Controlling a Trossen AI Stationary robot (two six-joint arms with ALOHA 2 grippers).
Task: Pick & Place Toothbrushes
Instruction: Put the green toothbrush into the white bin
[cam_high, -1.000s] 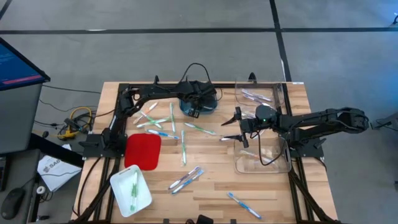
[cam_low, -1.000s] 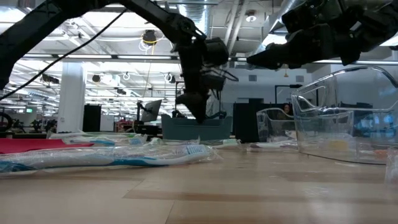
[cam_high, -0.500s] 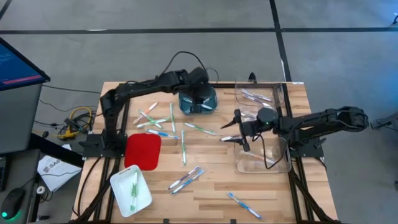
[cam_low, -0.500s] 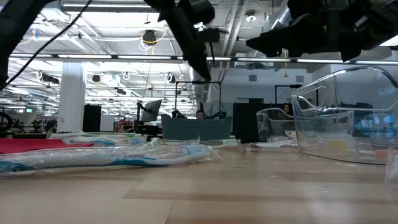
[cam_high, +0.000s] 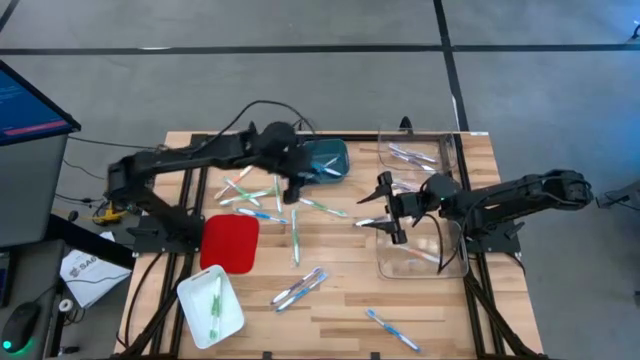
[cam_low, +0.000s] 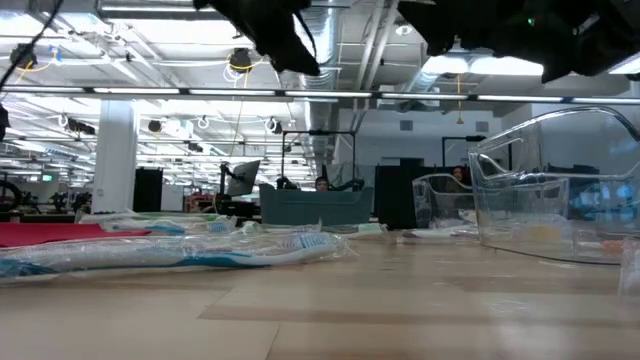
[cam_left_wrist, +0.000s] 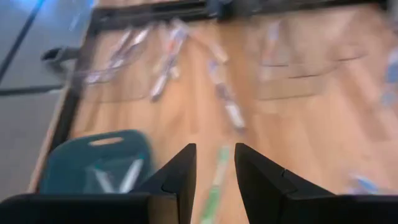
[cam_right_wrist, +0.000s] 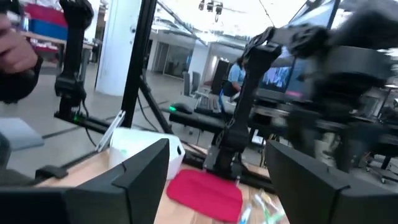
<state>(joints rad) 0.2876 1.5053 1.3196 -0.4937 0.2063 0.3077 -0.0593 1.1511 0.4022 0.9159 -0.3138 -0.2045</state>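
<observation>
Left tool (cam_high: 293, 192) hovers at table (cam_high: 340, 300) centre, fingers slightly parted, empty. Right tool (cam_high: 378, 205) at 3 o'clock of it, spread wide, empty. Toothbrushes (cam_high: 296, 236) scattered loose across the table, mostly 6 to 9 o'clock.

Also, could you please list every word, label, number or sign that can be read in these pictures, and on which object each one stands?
None can be read.
Monitor left of the table: lines on its screen, too small to read.
White paper on the floor: dark print, too blurred to read.
Toothbrushes: no legible marking.
</observation>
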